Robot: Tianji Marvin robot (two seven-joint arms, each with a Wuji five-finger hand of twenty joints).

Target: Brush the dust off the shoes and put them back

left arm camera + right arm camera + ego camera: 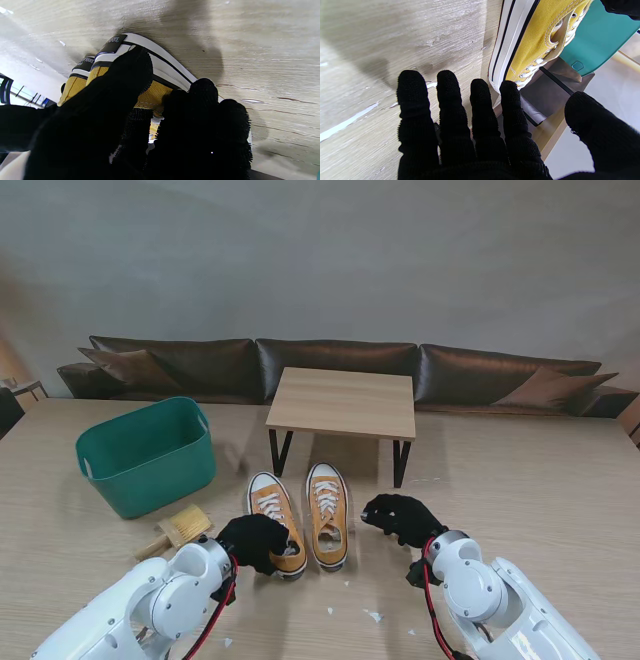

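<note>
From the stand camera, the two yellow shoes sit side by side in the lower middle of the frame, toes pointing away from the robot. The left hand (254, 538) closes over the heel of the left shoe (274, 520), fingers wrapped on its collar. The right hand (402, 518) hovers just to the right of the right shoe (327, 525), fingers spread and holding nothing. Bare tabletop (520, 480) runs wide to the right of that hand; small white scraps (373, 615) lie near the bottom centre. A brush (178, 529) lies at lower left, next to the left arm. The green bin (148, 455) stands at middle left; nothing shows inside it from this angle. A small wooden stand (343, 402) with black legs stands just beyond the shoe toes, and a dark brown sofa (330, 365) runs across the back against a grey wall.

In the left wrist view, black-gloved fingers (202, 100) press the yellow canvas of the left shoe (155, 93), with the thumb over its white heel band; the right shoe (75, 85) shows beside it.

In the right wrist view, the fingers (510, 100) are extended and apart, the nearest tip close to the white sole of the right shoe (540, 37); whether it touches cannot be told. The green bin (600, 42) fills the upper right corner.
</note>
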